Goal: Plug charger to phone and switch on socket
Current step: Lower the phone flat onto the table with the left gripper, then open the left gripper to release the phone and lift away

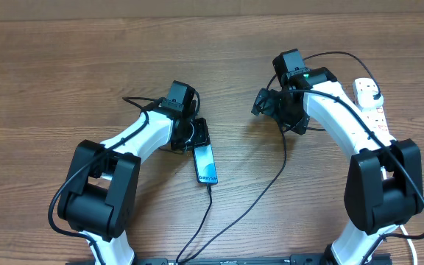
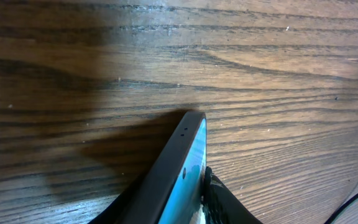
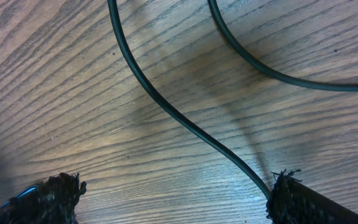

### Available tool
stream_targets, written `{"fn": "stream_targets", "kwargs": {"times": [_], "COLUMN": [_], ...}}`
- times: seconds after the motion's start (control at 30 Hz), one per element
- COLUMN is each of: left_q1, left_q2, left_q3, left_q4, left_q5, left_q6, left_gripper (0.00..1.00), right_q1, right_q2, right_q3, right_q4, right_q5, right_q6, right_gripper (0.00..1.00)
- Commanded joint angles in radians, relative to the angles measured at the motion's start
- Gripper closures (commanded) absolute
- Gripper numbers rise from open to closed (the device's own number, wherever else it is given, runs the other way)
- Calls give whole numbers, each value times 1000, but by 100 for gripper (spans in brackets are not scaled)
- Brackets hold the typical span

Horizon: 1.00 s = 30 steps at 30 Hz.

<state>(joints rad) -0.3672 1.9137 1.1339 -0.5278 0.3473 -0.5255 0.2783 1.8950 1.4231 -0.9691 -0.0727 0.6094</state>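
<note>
The phone with its light-blue screen lies on the wooden table, and my left gripper is shut on its far end. In the left wrist view the phone stands on edge between the fingers. The black charger cable meets the phone's near end, and its connector tip looks inserted. The cable runs under my right gripper, which is open and empty. In the right wrist view the cable passes between the spread fingers. The white socket strip lies at the far right with a white plug adapter on it.
The right arm covers part of the socket strip. A second loop of black cable lies on the wood ahead of the right gripper. Cables trail toward the table's front edge between the two arm bases.
</note>
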Motion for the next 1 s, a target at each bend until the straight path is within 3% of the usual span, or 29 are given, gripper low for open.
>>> {"fn": "stream_targets", "kwargs": {"times": [0.0, 0.97], "left_q1": [-7, -7], "left_q2": [-4, -4], "left_q3": [-8, -8], "left_q4": [-2, -5], "left_q5": [-14, -14], "left_q6": [-7, -14], "left_gripper": [69, 63], "right_q1": [2, 2], "right_q2": [-21, -21], "right_q3": [-4, -4], "right_q4": [2, 1], "right_q5": [11, 11], "right_q6": [-2, -2], "right_gripper": [0, 0]}}
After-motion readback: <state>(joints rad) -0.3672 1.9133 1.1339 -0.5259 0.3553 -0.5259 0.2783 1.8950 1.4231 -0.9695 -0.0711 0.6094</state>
